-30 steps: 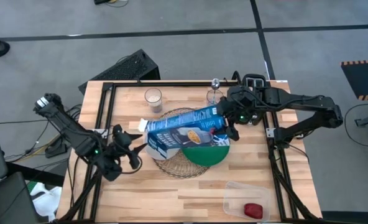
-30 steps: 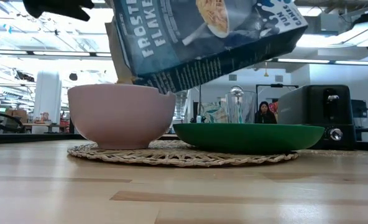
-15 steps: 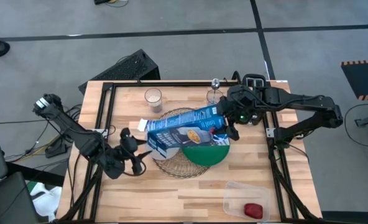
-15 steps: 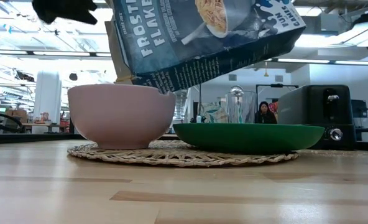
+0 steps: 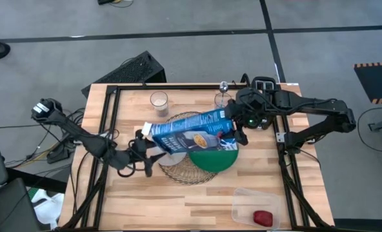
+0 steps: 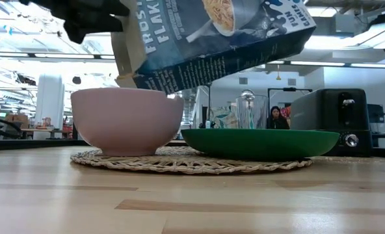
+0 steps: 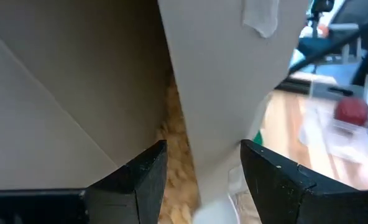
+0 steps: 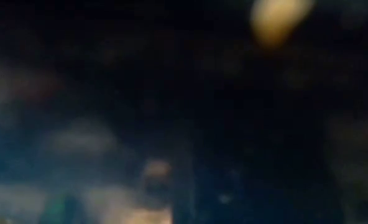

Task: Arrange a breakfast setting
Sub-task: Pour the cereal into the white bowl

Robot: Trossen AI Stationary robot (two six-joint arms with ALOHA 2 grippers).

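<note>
The blue-and-white cereal box [image 5: 192, 133] hangs tilted over the pink bowl [image 6: 127, 121], its open end lowest, with my right gripper [image 5: 235, 133] shut on its other end. The bowl and the green plate [image 5: 214, 159] stand on the round wicker mat [image 5: 178, 173]. My left gripper [image 7: 202, 180] is at the box's open end, open, with one light grey flap [image 7: 215, 93] between its fingers. Cereal flakes [image 7: 171, 162] show inside the box. A red apple [image 5: 263, 218] lies in a clear tub. My right gripper holds the box by its closed end [image 5: 226, 129], coming from the table's right side and slanting down; the fingers themselves are hidden by the box and the hand. The box is lifted clear and tilted, its open end down over the bowl. My left gripper has a finger on each side of the open end's flap [image 7: 204, 158]; I cannot tell whether they touch it.
Two clear glasses [image 5: 159, 100] [image 5: 222, 98] stand behind the mat near the far edge. The clear tub [image 5: 259, 209] sits at the near right corner. A black toaster [image 6: 339, 120] shows beyond the plate in the low view. Bare wood lies at the near left.
My left gripper has moved down and toward the table's right, turning as it went, up to the box's open end, where a flap now stands between its fingers. The box's open end has shifted a little; my right gripper has kept still.
</note>
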